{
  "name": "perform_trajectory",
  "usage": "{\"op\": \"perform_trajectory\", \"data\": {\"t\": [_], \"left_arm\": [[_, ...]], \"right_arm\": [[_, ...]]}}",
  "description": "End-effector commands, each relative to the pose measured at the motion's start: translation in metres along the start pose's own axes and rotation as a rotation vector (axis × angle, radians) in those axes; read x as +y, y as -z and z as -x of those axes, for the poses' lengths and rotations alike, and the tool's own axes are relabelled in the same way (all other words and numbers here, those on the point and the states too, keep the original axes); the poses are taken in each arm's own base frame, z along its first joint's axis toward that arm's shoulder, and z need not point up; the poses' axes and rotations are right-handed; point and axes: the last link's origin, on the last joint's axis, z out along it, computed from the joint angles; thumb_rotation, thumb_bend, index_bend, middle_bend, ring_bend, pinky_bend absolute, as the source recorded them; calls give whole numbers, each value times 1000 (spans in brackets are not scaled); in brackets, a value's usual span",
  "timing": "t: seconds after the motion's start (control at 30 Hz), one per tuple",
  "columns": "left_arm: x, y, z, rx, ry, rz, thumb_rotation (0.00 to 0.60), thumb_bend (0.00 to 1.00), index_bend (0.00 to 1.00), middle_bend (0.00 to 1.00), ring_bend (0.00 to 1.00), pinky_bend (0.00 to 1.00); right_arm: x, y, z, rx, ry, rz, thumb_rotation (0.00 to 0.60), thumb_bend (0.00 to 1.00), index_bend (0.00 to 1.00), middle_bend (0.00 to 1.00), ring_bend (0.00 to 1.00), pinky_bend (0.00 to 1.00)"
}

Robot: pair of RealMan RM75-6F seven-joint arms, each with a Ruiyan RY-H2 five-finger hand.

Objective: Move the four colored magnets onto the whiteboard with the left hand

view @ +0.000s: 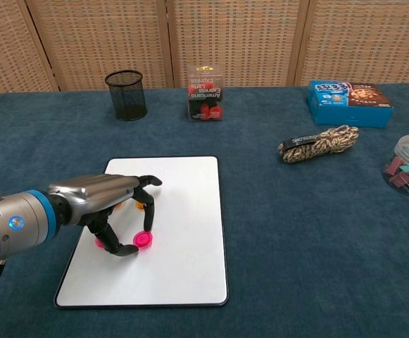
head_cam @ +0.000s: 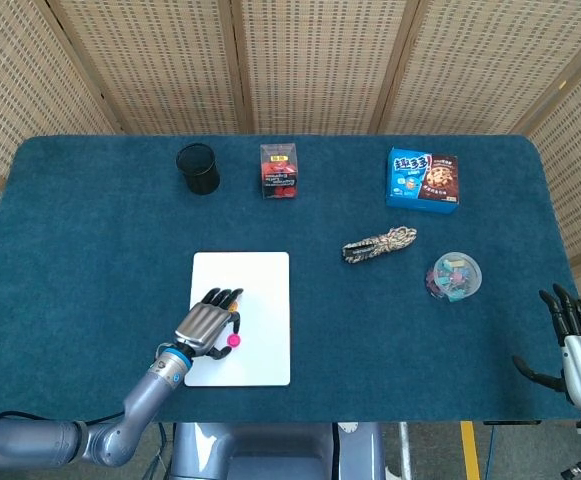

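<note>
While its fingers curl down onto the flat white rectangular whiteboard [view: 183, 267], the left hand [view: 120, 204] pinches a round pink magnet [view: 143, 240] lying flat there. Beneath the hand show a second pink magnet [view: 99, 243] and two orange magnets [view: 141, 205]. The whiteboard's long axis runs toward the back screen. The right hand [head_cam: 573, 330] rests spread, holding nothing.

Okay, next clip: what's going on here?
The left hand is over the whiteboard, fingertips down at a pink magnet. A second pink magnet and orange ones show partly beneath the hand, all on the board. The right hand sits idle at the table's near right edge, holding nothing.
</note>
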Motion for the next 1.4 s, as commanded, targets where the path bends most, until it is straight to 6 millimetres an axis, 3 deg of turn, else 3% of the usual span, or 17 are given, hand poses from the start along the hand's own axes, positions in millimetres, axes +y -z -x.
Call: {"op": "perform_trajectory", "data": {"t": [0.03,0.4,0.57,0.9,1.0,1.07,1.17,1.4], "left_arm": [[-1,0,-1,6,-5,-4,600,325,541,0,0,0],[-1,1,1,1,-14,-3,600,306,530,0,0,0],[-2,2,1,-10,-10,-8,600,299,348,0,0,0],[5,10,-9,24,35,45,600,298,292,0,0,0],[7,22,-23,58,68,87,600,290,238,0,0,0],[5,30,-32,85,81,103,600,260,150,0,0,0],[-15,55,-58,196,80,84,600,179,19,0,0,0],[-90,118,-86,407,16,-118,600,91,0,0,0,0]], "right_arm": [[0,0,0,0,-1,0,600,241,0,0,0,0],[0,0,0,1,-1,0,600,243,0,0,0,0],[0,0,0,0,-3,0,600,242,0,0,0,0],[0,0,0,-1,-5,-1,600,241,0,0,0,0],[0,0,0,-1,-5,-1,600,241,0,0,0,0],[0,0,0,-1,-6,-1,600,240,0,0,0,0],[0,0,0,1,-4,-2,600,241,0,0,0,0],[-1,1,0,8,5,-4,600,241,0,0,0,0]]}}
